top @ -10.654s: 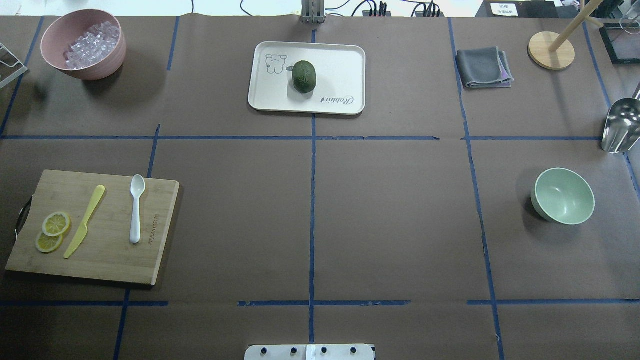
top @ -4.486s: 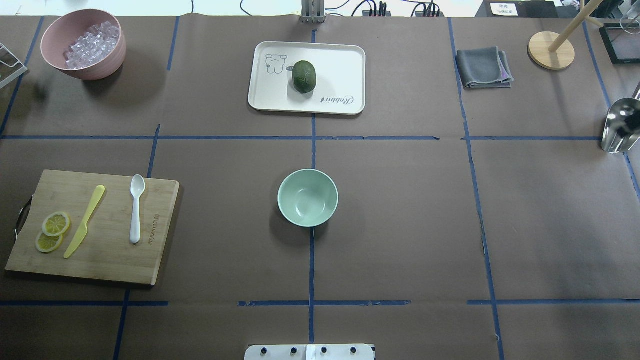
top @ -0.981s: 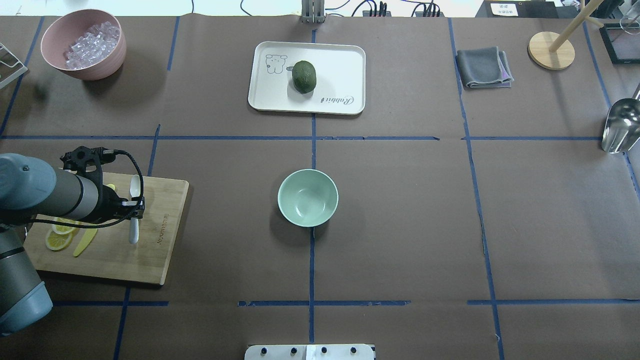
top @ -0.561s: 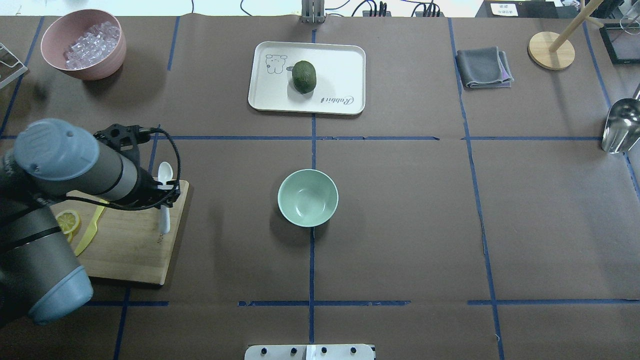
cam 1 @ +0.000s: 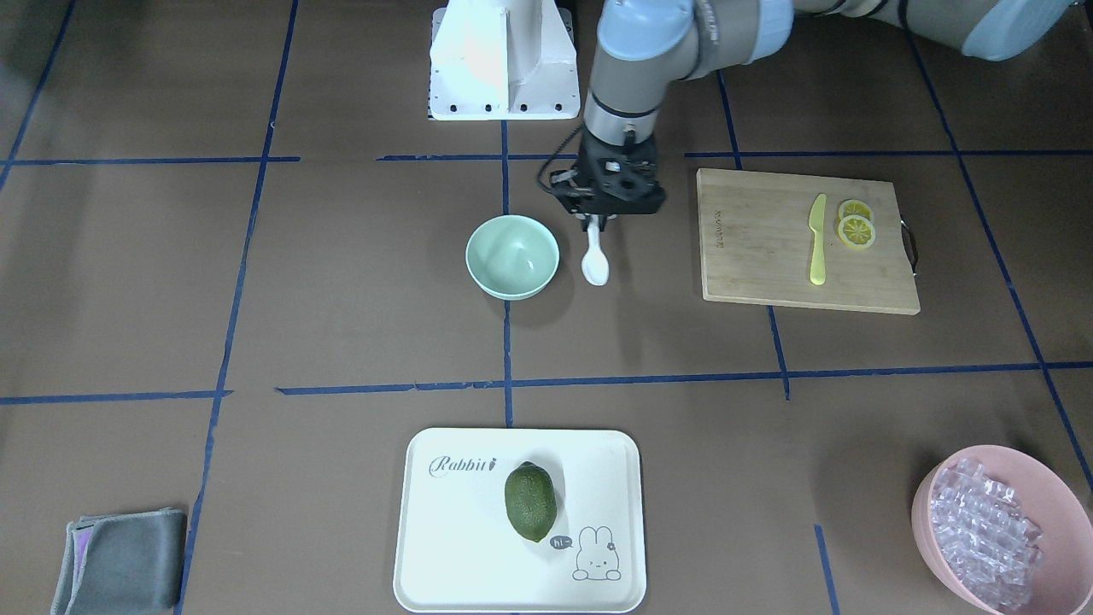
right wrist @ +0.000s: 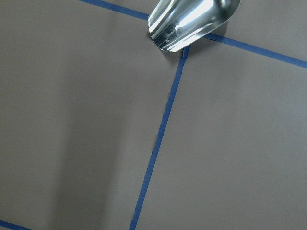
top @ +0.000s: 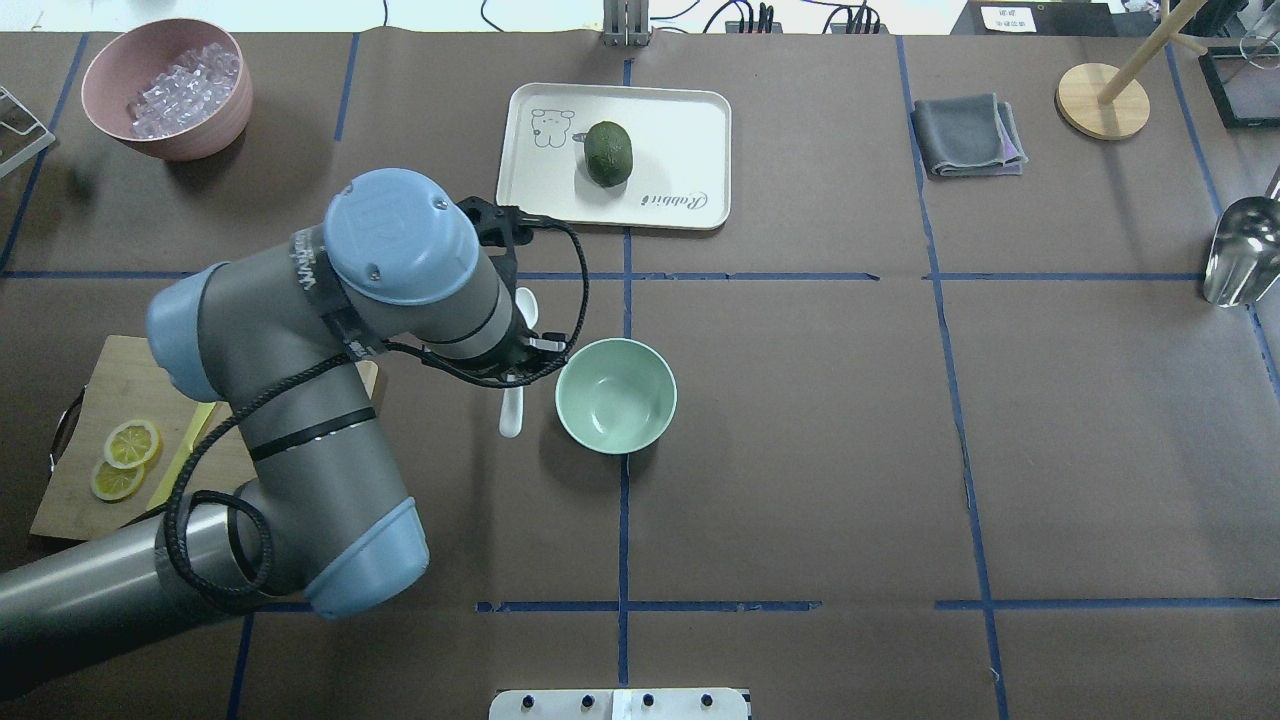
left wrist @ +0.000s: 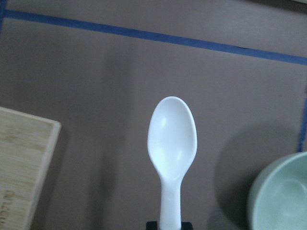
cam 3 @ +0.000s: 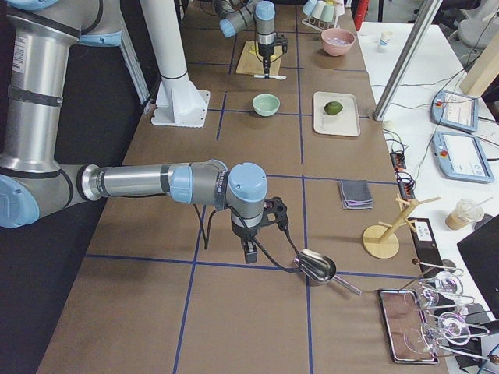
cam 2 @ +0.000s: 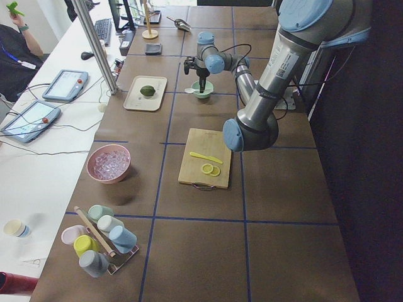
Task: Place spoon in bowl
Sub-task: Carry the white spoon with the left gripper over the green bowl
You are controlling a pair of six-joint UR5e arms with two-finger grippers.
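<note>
- Grips the spoon by the middle of its slim handle in the left end effector, closed tight on it.
- Holds it lifted off the desk, roughly level, scoop pointing away from the robot's base and hollow side up in the left wrist view.
- Hangs just beside the bowl, on the side toward the cutting board, outside the rim and not touching it.
- Upright on a blue tape line near the middle of the desk: the bowl.
- On the cutting board: a yellow knife and two overlapping lemon slices.
- Right end effector visible only from the side camera, low over the desk near a metal scoop; cannot tell whether open or closed.
- Across the desk from the robot: a tray with an avocado, a pink bowl of clear cubes, and a folded grey cloth.
</note>
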